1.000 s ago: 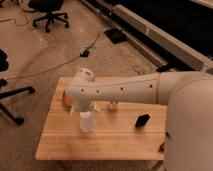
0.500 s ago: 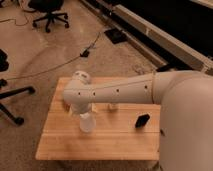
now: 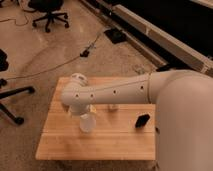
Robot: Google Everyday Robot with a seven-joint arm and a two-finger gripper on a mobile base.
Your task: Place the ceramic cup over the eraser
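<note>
Overhead scene of a wooden table (image 3: 60,145) sitting in the lower half of the frame on a speckled floor. White robot arm (image 3: 115,92) is reaching in from the right edge and stretching leftward across the tabletop, bending downward at its left end. Gripper (image 3: 86,113) is hanging beneath that bend, left of the frame's centre, with its claw standing spread, directly over the ceramic cup (image 3: 87,125). Whether the claw is touching the cup I cannot tell, as the wrist is partly hiding it. Cup is standing upright on the boards, left of centre. Eraser (image 3: 142,120) is lying well apart from it, toward the table's right side, just below the arm. Small white object (image 3: 113,107) is showing between the two, close against the arm's lower edge. Office chair (image 3: 47,12) is standing at the upper left, and a cable (image 3: 75,57) is trailing over the floor below it.
</note>
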